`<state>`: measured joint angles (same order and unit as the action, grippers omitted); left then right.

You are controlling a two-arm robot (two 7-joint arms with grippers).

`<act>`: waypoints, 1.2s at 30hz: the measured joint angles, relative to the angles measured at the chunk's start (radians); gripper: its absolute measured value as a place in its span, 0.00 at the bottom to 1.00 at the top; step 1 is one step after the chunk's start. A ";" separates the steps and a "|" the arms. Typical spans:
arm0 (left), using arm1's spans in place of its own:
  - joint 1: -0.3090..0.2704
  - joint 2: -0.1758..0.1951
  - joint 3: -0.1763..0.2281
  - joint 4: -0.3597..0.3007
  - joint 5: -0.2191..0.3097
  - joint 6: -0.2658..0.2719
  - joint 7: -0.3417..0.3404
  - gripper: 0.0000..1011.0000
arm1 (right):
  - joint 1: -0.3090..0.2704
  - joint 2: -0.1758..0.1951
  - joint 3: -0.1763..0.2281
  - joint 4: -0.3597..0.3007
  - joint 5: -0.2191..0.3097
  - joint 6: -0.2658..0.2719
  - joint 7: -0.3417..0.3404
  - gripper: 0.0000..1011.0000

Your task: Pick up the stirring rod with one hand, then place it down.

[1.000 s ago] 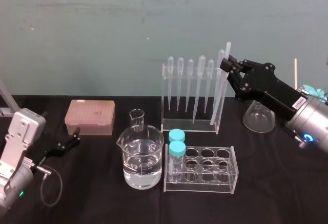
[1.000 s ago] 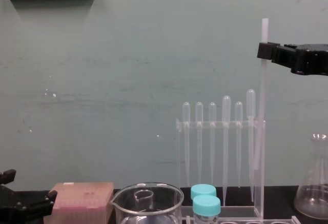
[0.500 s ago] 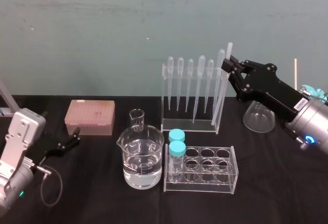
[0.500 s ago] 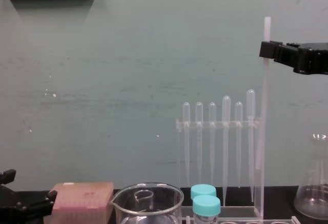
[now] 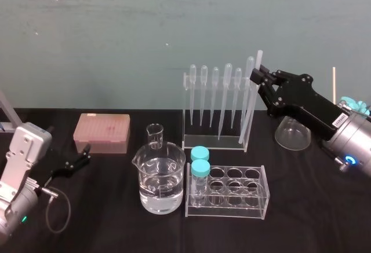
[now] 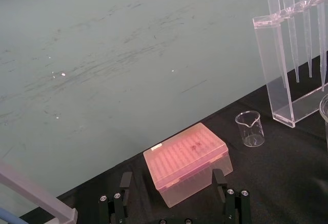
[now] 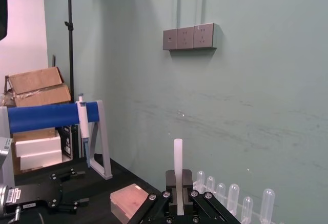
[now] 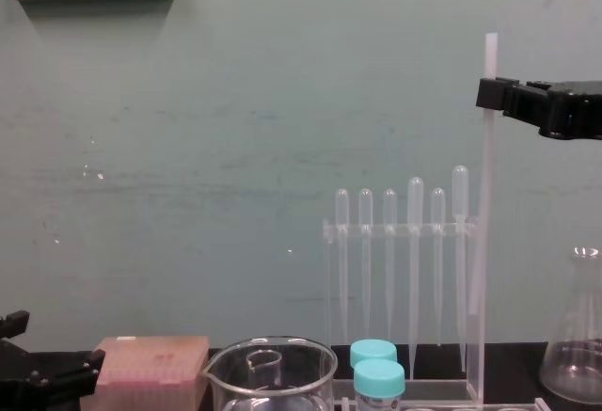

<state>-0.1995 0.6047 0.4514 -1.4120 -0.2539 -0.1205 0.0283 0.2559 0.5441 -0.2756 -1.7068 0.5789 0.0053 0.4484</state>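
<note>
My right fingers point(image 5: 264, 78) clamp the rod point(image 5: 249, 108) near its top; rack point(image 5: 211, 142) below them. Next: lower it slightly. Left fingers point(image 6: 124, 182) wide.

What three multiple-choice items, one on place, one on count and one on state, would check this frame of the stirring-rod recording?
1. Where on the stirring rod does the right gripper grip?
A. near its top end
B. at its middle
C. at its bottom end

2. How many blue-capped tubes stand in the tube rack?
A. one
B. two
C. four

3. The left gripper is:
A. shut tight, empty
B. shut on an object
C. open, holding nothing

Key:
1 A: in the chest view a short stub of rod shows above the shut jaws.
2 B: two blue caps stand at the rack's left end.
3 C: in the left wrist view its fingers stand wide apart, gripping nothing.
</note>
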 joint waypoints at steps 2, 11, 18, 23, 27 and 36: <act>0.000 0.000 0.000 0.000 0.000 0.000 0.000 0.99 | -0.001 0.000 0.000 -0.001 0.000 0.001 0.000 0.06; 0.000 0.000 0.000 0.000 0.000 0.000 0.000 0.99 | 0.002 -0.001 -0.002 0.004 0.000 0.003 0.001 0.06; 0.000 0.000 0.000 0.000 0.000 0.000 0.000 0.99 | 0.008 -0.002 -0.006 0.011 0.001 0.006 0.003 0.06; 0.000 0.000 0.000 0.000 0.000 0.000 0.000 0.99 | 0.012 -0.002 -0.008 0.017 0.003 0.006 0.007 0.06; 0.000 0.000 0.000 0.000 0.000 0.000 0.000 0.99 | 0.015 -0.002 -0.010 0.022 0.004 0.006 0.010 0.06; 0.000 0.000 0.000 0.000 0.000 0.000 0.000 0.99 | 0.018 -0.003 -0.014 0.025 0.003 0.003 0.013 0.06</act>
<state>-0.1996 0.6047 0.4514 -1.4120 -0.2539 -0.1205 0.0283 0.2740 0.5409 -0.2895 -1.6815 0.5821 0.0086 0.4614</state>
